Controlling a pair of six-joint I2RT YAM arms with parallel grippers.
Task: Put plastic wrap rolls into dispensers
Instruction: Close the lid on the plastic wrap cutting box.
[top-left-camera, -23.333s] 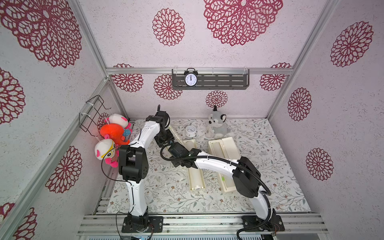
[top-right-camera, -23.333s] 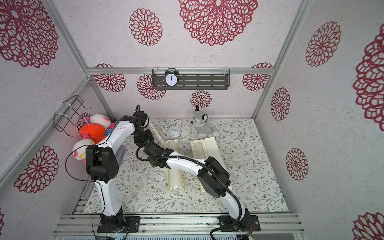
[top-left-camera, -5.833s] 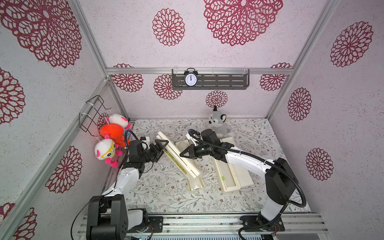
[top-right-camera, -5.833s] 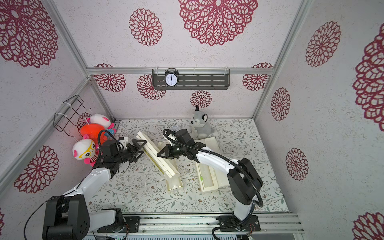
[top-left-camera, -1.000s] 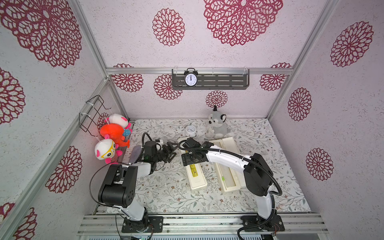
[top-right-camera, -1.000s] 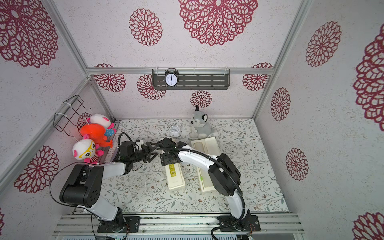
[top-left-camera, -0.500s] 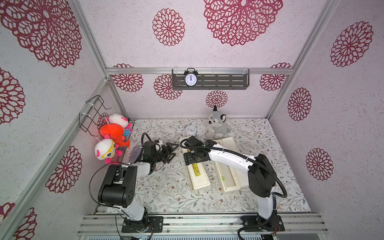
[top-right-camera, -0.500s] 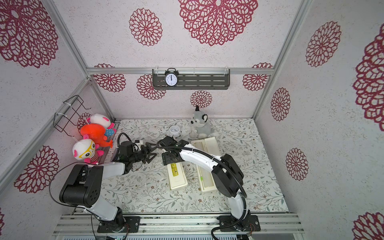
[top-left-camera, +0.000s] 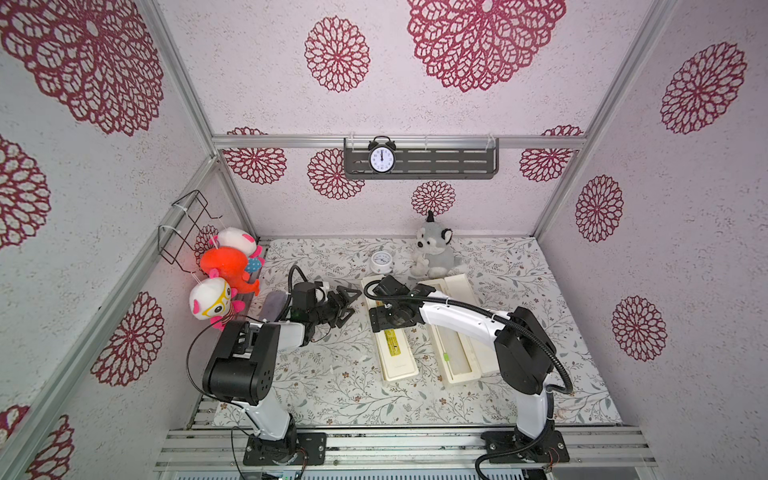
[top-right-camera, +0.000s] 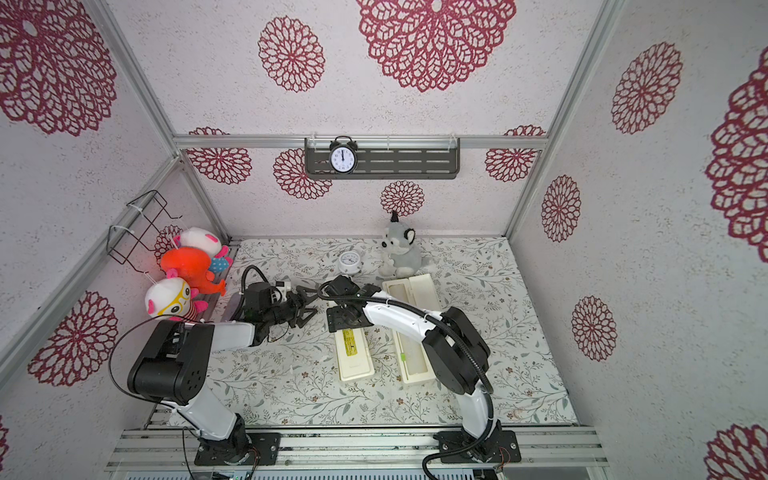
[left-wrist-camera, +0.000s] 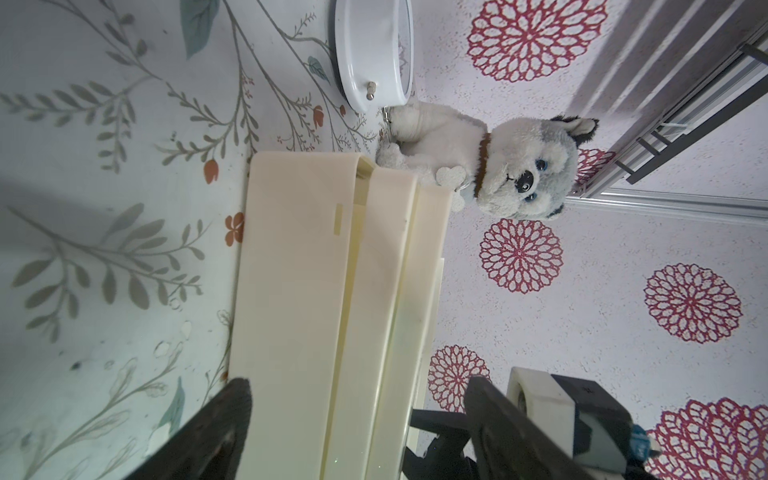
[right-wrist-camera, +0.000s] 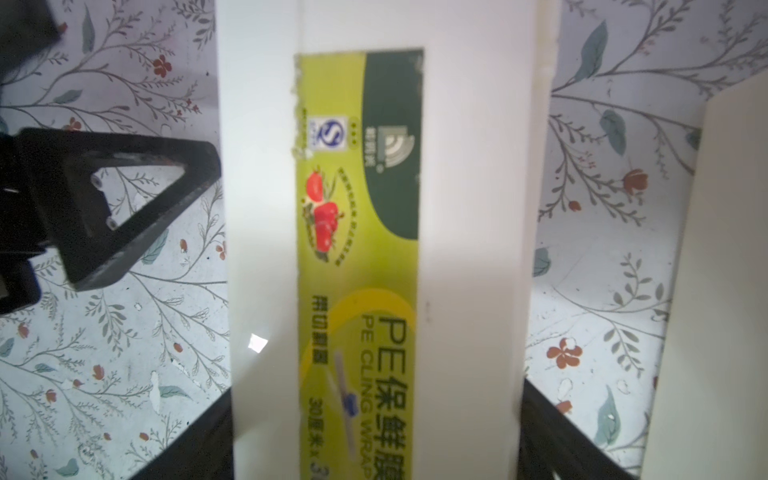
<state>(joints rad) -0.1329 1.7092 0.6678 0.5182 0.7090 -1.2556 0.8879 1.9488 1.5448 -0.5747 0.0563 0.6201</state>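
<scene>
Two cream dispensers lie side by side on the floral mat. The left dispenser (top-left-camera: 395, 353) (top-right-camera: 353, 353) is closed, its yellow-green label (right-wrist-camera: 357, 208) facing up. The right dispenser (top-left-camera: 457, 291) lies open, with a green slider (top-left-camera: 446, 356). My right gripper (top-left-camera: 390, 322) (right-wrist-camera: 376, 415) straddles the closed dispenser's far half, its fingers (right-wrist-camera: 552, 432) flush against both long sides. My left gripper (top-left-camera: 349, 307) (left-wrist-camera: 357, 386) hangs open and empty just left of that box; one of its fingers (right-wrist-camera: 62, 216) shows in the right wrist view. The plastic wrap rolls are hidden from view.
A plush husky (top-left-camera: 434, 253) and a small white clock (top-left-camera: 381, 262) stand at the back, close to the dispensers' far ends. Plush toys (top-left-camera: 226, 270) hang on the left wall under a wire basket (top-left-camera: 187, 224). A shelf with an alarm clock (top-left-camera: 381, 157) is on the back wall.
Some seconds ago the left gripper held the lid over the left dispenser, then open; its lid is now closed. Over the last second the right gripper and that box shifted slightly right.
</scene>
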